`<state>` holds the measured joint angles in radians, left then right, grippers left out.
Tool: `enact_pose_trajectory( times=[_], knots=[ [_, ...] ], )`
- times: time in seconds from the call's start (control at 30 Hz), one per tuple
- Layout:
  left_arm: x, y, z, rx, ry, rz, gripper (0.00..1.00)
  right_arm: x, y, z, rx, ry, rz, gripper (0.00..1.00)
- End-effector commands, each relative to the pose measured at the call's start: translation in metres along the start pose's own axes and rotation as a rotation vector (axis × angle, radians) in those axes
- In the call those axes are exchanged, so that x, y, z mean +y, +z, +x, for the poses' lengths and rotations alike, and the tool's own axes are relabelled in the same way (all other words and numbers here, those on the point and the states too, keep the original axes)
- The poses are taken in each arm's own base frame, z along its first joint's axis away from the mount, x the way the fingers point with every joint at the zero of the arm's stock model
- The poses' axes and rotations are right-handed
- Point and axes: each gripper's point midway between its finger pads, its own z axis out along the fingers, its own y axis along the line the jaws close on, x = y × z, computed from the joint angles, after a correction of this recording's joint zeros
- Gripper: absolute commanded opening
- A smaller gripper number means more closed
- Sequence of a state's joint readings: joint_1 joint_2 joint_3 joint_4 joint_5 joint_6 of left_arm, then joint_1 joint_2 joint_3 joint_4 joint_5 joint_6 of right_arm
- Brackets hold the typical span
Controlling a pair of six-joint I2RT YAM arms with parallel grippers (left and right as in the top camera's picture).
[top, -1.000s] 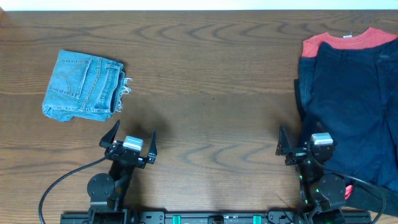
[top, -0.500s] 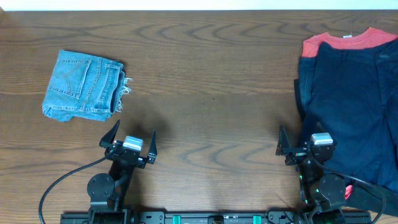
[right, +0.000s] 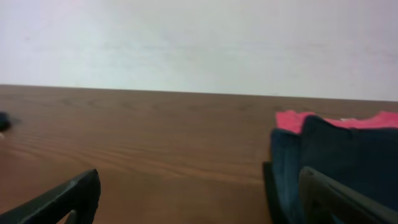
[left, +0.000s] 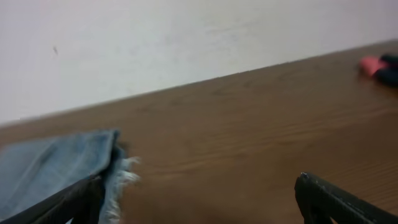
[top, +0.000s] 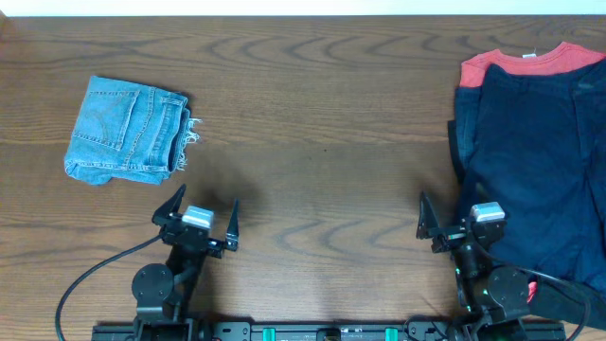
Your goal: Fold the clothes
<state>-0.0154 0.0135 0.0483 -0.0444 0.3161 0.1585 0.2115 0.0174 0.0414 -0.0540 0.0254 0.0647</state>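
Note:
The folded light-blue frayed denim shorts (top: 128, 130) lie at the far left of the table; they also show in the left wrist view (left: 56, 168). The dark navy shorts (top: 530, 161) lie spread at the right on top of the red T-shirt (top: 530, 62), whose collar edge shows beyond them. Both show in the right wrist view, navy shorts (right: 336, 155) and red T-shirt (right: 298, 119). My left gripper (top: 202, 210) is open and empty, near the front edge below the denim shorts. My right gripper (top: 453, 216) is open and empty, its right finger at the left edge of the navy shorts.
The brown wooden table (top: 322, 123) stretches between the two piles. A white wall (right: 199, 43) stands behind the far edge. Black cables (top: 95, 275) run from the arm bases at the front edge.
Both grippers have shifted very slightly; the right one edged a little left. The clothes have not moved.

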Motion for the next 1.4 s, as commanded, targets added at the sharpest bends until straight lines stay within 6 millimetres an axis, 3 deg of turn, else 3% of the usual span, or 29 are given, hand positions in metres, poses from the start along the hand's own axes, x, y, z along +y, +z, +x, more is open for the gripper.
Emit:
enact_pose_trajectory(
  times=[0.0,0.2,0.4,0.63,0.87,0.97,1.03,1.1,1.23,1.37],
  knots=[
    [-0.013,-0.009,-0.043,-0.074,-0.134,0.081,0.98,0.008,-0.008,-0.04,-0.053,0.036,-0.038,0.99],
    [-0.011,-0.012,-0.091,-0.011,-0.235,0.093,0.98,0.009,-0.003,-0.061,0.14,0.035,-0.022,0.99],
    [-0.013,0.008,-0.126,0.248,-0.329,0.151,0.98,0.012,0.032,-0.062,0.478,0.026,-0.007,0.99],
    [-0.004,0.039,-0.136,0.624,-0.453,0.134,0.98,0.004,0.086,-0.056,0.866,-0.027,0.016,0.99],
    [0.002,0.066,-0.121,0.863,-0.487,0.141,0.98,-0.006,0.137,-0.054,0.998,-0.001,0.037,0.99],
    [0.002,0.072,-0.114,0.886,-0.497,0.144,0.98,-0.037,0.163,-0.044,0.968,0.144,0.173,0.99],
    [0.002,0.073,-0.113,0.891,-0.499,0.143,0.98,-0.067,0.179,-0.033,0.934,0.265,0.275,0.9],
    [0.002,0.073,-0.113,0.892,-0.499,0.143,0.98,-0.101,0.195,-0.021,0.896,0.357,0.361,0.87],
    [0.002,0.073,-0.113,0.891,-0.498,0.143,0.98,-0.152,0.219,0.012,0.858,0.415,0.446,0.81],
    [0.005,0.073,-0.111,0.894,-0.486,0.127,0.98,-0.183,0.227,0.057,0.898,0.434,0.506,0.8]
  ],
)
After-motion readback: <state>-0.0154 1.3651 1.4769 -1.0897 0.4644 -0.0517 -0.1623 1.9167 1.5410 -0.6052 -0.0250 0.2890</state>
